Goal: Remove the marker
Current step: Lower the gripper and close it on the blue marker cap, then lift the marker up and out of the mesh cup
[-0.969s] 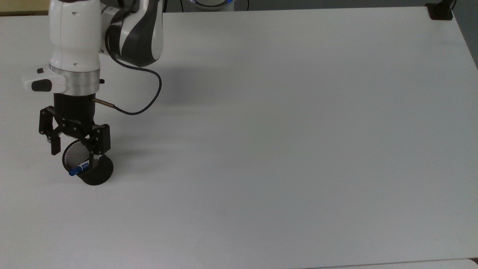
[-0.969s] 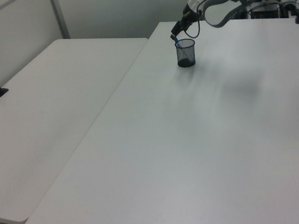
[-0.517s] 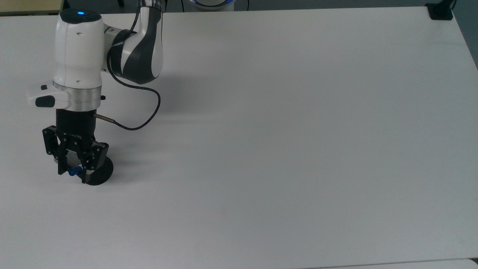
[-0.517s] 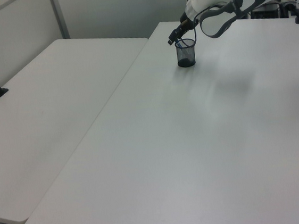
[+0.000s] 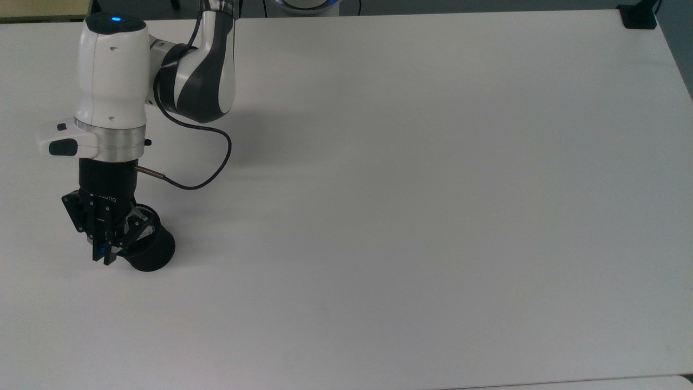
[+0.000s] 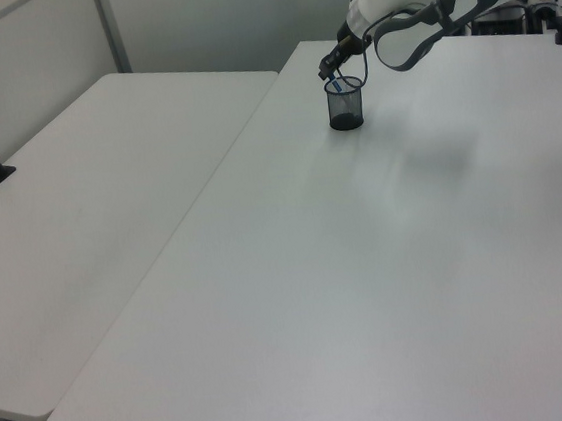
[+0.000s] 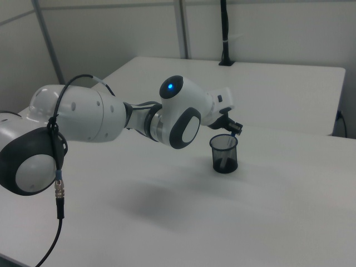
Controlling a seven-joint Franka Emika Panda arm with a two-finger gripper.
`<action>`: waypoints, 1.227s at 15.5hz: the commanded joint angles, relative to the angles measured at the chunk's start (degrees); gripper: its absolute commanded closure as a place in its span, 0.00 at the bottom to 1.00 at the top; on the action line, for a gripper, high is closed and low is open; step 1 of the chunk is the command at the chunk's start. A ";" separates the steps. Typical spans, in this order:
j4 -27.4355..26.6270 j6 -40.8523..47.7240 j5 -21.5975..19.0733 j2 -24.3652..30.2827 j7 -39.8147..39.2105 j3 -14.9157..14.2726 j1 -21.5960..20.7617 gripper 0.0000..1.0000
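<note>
In the top view, the gripper [image 5: 105, 254] is seen over the rim of the black mesh cup [image 5: 153, 253] near the top view's left edge of the white bench [image 5: 411, 179], and its jaws are closed narrowly on the blue end of the marker [image 5: 103, 251]. In the left view, the marker [image 6: 340, 85] is seen as a blue-and-white sliver leaning inside the cup [image 6: 344, 109], just under the gripper [image 6: 328, 69]. In the right view, the gripper [image 7: 236, 129] is placed at the cup's [image 7: 224, 154] upper rim; the marker can be made out there, reaching down into the cup
</note>
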State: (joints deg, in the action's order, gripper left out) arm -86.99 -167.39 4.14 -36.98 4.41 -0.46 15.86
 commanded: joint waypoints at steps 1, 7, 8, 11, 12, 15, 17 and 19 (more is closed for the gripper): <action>0.16 -0.93 0.52 1.38 -0.89 -0.24 -0.04 0.90; -0.63 -0.05 -0.10 7.70 -0.54 0.02 -0.39 0.90; -1.42 0.04 -0.10 8.93 -0.45 0.19 -0.48 0.90; -1.78 3.98 -0.01 11.66 -0.89 0.55 -1.01 0.90; -1.78 6.08 0.34 11.93 -0.89 0.63 -1.62 0.90; -1.60 12.41 0.61 11.85 -1.50 0.90 -4.34 0.90; -1.60 16.80 0.61 11.85 -3.86 2.38 -5.05 0.90; -1.42 20.94 0.61 11.67 -7.64 4.06 -5.05 0.90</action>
State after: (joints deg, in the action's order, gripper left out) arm -86.37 -151.91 4.17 -27.06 1.92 1.75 11.09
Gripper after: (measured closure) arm 0.828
